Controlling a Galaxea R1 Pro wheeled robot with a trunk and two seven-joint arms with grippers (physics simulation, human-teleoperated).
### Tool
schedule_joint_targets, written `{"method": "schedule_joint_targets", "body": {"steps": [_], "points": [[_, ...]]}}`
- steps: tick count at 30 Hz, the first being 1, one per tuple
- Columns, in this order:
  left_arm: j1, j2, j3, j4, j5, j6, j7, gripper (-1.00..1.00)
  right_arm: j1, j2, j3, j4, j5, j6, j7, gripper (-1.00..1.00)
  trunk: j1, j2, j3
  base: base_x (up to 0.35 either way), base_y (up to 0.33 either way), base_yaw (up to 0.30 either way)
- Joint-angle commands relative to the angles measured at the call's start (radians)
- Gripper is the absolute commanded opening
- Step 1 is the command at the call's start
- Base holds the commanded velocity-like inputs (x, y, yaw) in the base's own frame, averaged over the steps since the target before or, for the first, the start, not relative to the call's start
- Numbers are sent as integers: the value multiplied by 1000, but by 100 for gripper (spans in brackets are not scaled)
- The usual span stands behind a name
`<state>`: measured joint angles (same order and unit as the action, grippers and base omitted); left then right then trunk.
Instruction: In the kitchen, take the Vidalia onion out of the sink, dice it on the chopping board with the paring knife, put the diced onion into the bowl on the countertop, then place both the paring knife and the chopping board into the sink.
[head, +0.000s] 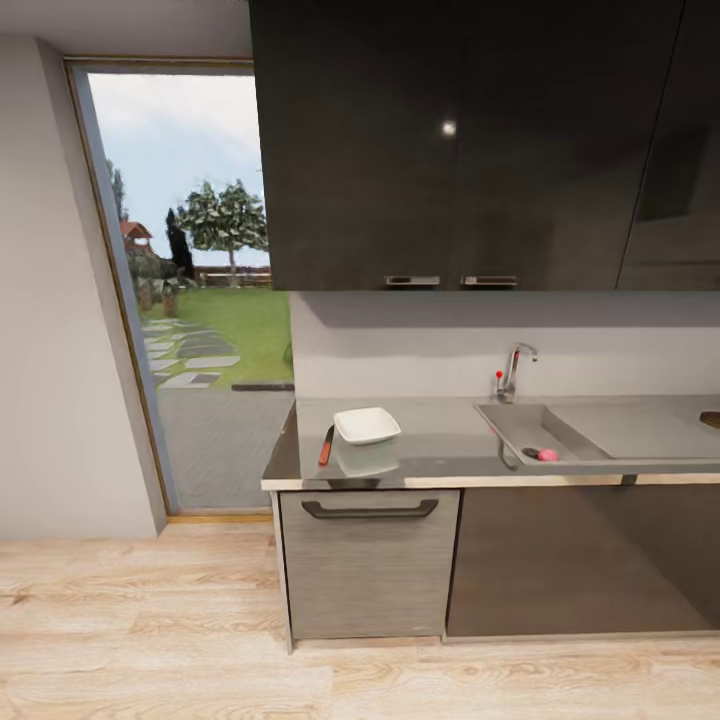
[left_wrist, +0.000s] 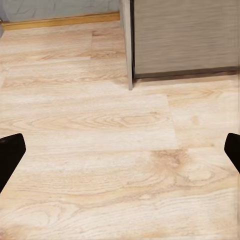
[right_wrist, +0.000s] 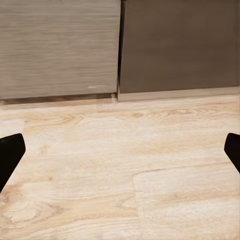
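Facing the countertop (head: 450, 440), I am seeing the Vidalia onion (head: 547, 455) lying in the sink (head: 520, 425) near its front edge. Both my left gripper (left_wrist: 120, 155) and right gripper (right_wrist: 120, 155) are hanging spread wide over the floor (left_wrist: 100, 150), holding nothing.

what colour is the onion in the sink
Pinkish-red. The Vidalia onion shows as a small ball in the grey sink, best seen in the head view.

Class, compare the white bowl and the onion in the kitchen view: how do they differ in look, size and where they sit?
The bowl is white and square with rounded corners; the Vidalia onion is pinkish-red and round. The bowl looks clearly larger than the onion. The bowl rests on the countertop beside a slim red-handled knife; the onion lies down inside the sink, near its drain. Both sit untouched along the same worktop.
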<state>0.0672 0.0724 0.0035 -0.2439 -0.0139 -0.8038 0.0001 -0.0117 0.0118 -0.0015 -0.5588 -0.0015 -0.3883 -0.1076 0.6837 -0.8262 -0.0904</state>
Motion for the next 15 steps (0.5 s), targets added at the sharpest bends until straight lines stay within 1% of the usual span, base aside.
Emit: {"method": "schedule_joint_targets", "body": {"steps": [1,15], "points": [[0,0,0,-2,-1,-1,0,100,-1,0,0,0,0,-3,-3,100,-4,6,2,0,0,0],[0,0,1,0,0,0,0,100,-1,1,0,0,0,-3,-3,100,-57,104,46,0,0,0]]}}
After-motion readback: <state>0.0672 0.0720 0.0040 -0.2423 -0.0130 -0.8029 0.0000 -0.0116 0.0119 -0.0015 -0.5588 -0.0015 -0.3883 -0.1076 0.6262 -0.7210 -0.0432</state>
